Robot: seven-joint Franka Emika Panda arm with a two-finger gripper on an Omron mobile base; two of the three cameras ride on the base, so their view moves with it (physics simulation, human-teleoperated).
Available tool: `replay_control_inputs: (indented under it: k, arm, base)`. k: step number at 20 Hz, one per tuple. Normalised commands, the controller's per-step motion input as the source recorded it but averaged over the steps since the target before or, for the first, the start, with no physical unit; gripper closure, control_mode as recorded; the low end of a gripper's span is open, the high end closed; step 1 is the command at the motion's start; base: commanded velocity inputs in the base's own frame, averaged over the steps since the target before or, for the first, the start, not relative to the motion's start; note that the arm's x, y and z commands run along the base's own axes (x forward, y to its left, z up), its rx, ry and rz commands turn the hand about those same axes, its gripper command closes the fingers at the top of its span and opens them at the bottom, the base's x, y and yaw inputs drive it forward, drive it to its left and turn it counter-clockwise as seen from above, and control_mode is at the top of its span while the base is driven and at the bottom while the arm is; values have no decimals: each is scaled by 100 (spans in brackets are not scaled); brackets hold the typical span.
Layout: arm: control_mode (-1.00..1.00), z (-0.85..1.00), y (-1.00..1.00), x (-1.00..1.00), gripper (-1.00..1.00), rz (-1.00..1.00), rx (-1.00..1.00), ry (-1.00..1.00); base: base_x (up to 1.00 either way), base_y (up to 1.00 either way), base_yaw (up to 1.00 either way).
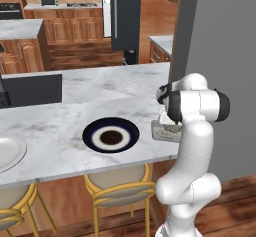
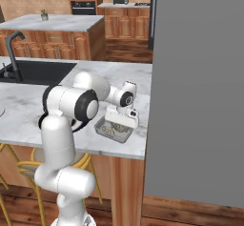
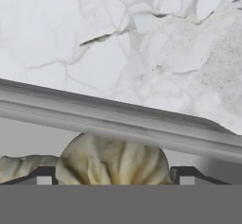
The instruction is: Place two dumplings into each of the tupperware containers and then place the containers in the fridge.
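- Tabletop (image 1: 75, 141) of white marble runs left to right; its near edge lies just below the tupperware container (image 1: 161, 131), and a tall grey panel (image 2: 200, 91) closes off the right side right beside it.
- Bare marble spreads behind and to the left of the container toward the round dark plate (image 1: 111, 134).
- The container sits near the tabletop's front right corner; in the hand view its grey rim (image 3: 118, 119) crosses the frame, with marble beyond.
- Inside it lie two dumplings: one dumpling (image 3: 113, 160) sits between the fingertips (image 3: 45, 176), a second dumpling (image 3: 21, 166) just beside it.
- The end effector (image 2: 120, 119) hangs low over the container, its fingers spread on either side of the pleated dumpling; whether they press it I cannot tell.
- Further off: a dark sink (image 2: 33, 72) with a black faucet (image 2: 13, 46), a white plate (image 1: 7, 153) at the left edge, and yellow stools (image 1: 117, 188) under the tabletop.
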Motion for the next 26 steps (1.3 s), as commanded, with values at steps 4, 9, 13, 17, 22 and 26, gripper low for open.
replay_control_inputs:
  k: [4,9,13,17,22,26]
  arm:
    - [-100,-26,-4,0,-100,0,0,0]
    - [-100,-1,0,0,-100,0,0,0]
    - [-100,0,0,0,-100,0,0,0]
    - [-100,0,-11,0,-100,0,0,0]
    - [-100,12,-5,0,-100,0,0,-3]
    - [-100,28,1,0,-100,0,0,-1]
  base:
    - [0,0,0]
    - [0,0,0]
    - [0,0,0]
    - [0,0,0]
    - [0,0,0]
    - [0,0,0]
